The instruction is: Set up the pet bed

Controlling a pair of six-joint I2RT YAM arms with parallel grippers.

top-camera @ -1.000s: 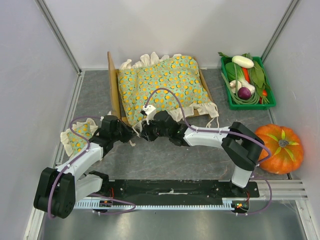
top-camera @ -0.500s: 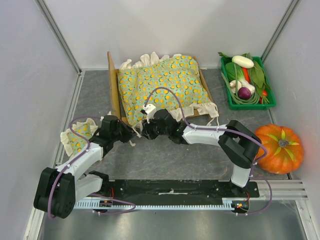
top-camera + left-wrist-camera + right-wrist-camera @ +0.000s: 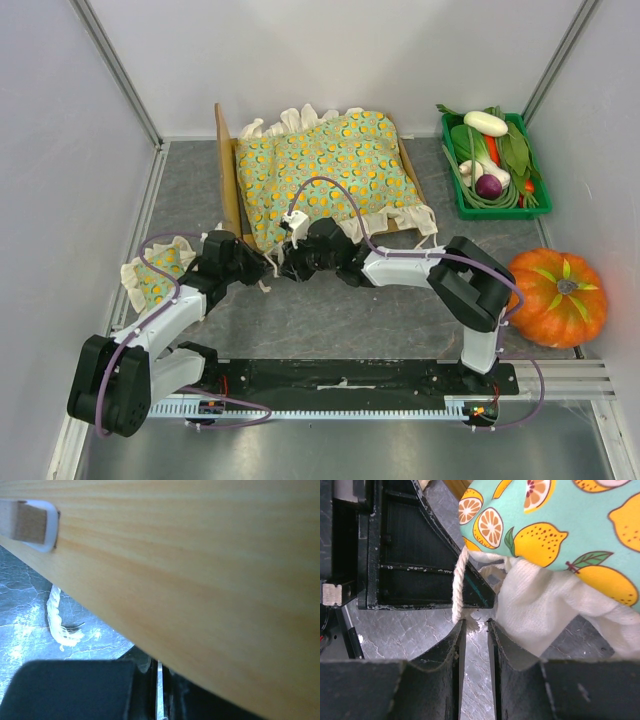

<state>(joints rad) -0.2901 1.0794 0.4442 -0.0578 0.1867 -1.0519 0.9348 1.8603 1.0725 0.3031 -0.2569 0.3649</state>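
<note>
The pet bed, a light-wood frame with its tall headboard on the left, stands at the back. A green citrus-print frilled cushion lies on it. My left gripper is shut at the bed's front left corner; the bed's wood fills the left wrist view just past its tips. My right gripper faces it from the right. Its jaws stand slightly open, with the frayed end of the cushion's white tie cord at the left fingertip. Nothing is pinched between them.
A small matching pillow lies at the left wall beside my left arm. A green crate of vegetables sits at the back right, and an orange pumpkin near my right arm's elbow. The cushion's white frill hangs right of my right fingers.
My right elbow has drawn a little to the left, with the gripper still close to the left gripper at the cushion's corner. The left arm has not moved.
</note>
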